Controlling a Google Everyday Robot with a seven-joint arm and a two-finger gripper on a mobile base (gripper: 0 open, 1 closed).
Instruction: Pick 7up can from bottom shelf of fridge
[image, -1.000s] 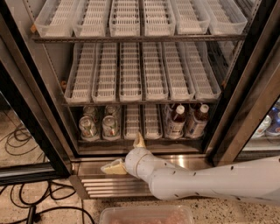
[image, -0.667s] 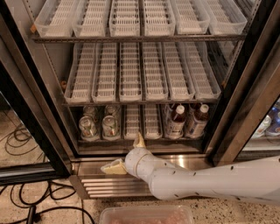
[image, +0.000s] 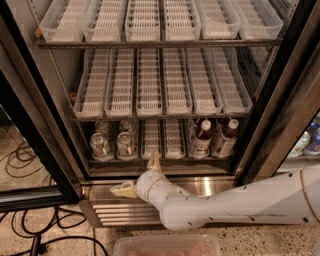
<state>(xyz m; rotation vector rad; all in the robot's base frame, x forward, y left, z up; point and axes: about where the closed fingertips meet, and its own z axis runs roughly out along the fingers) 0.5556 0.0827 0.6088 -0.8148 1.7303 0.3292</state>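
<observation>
The fridge (image: 35, 145) stands open in front of me, black frame around steel walls. On its bottom shelf (image: 160, 159) several silvery 7up cans stand in the two left lanes; the front ones are one can (image: 100, 145) and another (image: 126, 144) beside it. My gripper (image: 140, 176) is open, its cream fingers spread wide, one finger (image: 155, 161) pointing up at the shelf's front edge and the other lying left over the steel base. It sits below and right of the cans, holding nothing.
Two brown bottles (image: 201, 138) with white caps stand in the right lanes. Two higher racks of white lanes (image: 160, 82) are above. A ribbed base grille (image: 120, 212) is below. Black cables (image: 30, 235) lie on the floor at left. A pinkish tray (image: 167, 246) sits at the bottom edge.
</observation>
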